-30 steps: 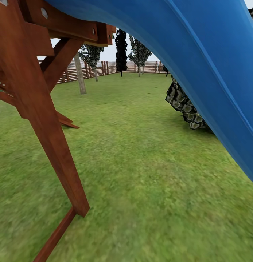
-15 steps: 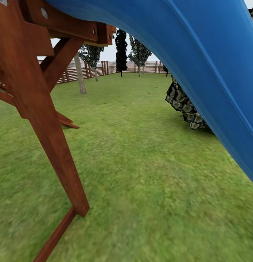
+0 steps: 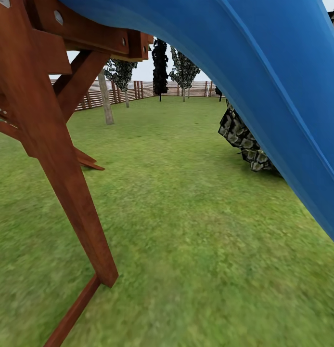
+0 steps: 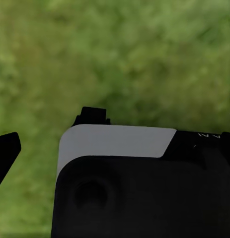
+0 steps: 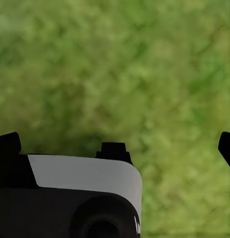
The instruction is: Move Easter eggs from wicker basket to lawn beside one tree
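Observation:
The Easter eggs and the wicker basket are out of view. The lawn (image 3: 186, 217) spreads ahead as mottled green grass. A tree (image 3: 106, 99) with a straight grey-brown trunk stands far off at the left, short of the fence. In the left wrist view my left gripper (image 4: 117, 146) hangs over bare grass, its dark fingertips (image 4: 6, 148) far apart with nothing between them. In the right wrist view my right gripper (image 5: 117, 144) hovers over grass (image 5: 119, 64) the same way, open and empty.
A blue slide (image 3: 263, 72) arches close overhead at the right. A red-brown wooden frame leg (image 3: 56, 159) stands close at the left. A mottled grey-green bush (image 3: 241, 140) sits behind the slide. A slatted fence (image 3: 138, 89), a dark cypress (image 3: 160, 67) and more trees line the far end.

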